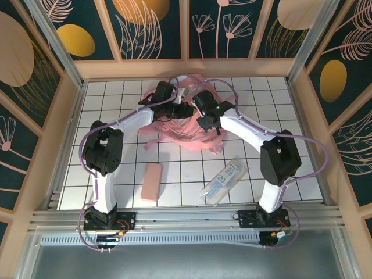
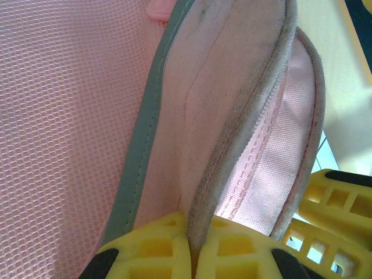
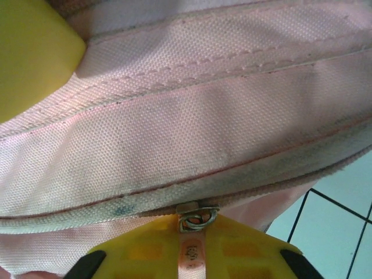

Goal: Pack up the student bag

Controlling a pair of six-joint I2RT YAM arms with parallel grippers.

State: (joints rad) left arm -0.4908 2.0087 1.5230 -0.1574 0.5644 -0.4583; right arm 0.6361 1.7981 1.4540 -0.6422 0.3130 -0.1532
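The pink student bag (image 1: 187,132) lies at the far middle of the tiled table, with both arms reaching onto its top. My left gripper (image 1: 170,108) is shut on the bag's grey zipper edge (image 2: 232,145); in the left wrist view its yellow fingers (image 2: 152,247) pinch that fabric rim at my left gripper (image 2: 195,231). My right gripper (image 1: 204,116) is shut on the pink zipper pull tab (image 3: 192,256), which hangs from the metal slider (image 3: 197,217) between my right gripper (image 3: 192,235) fingers. The bag's inside is hidden.
A small pink pencil case (image 1: 152,181) lies on the near left tiles. A clear plastic packet (image 1: 225,180) lies near right. The other gripper's yellow finger (image 2: 334,218) shows beside the bag's rim. Wooden walls (image 1: 186,68) ring the table.
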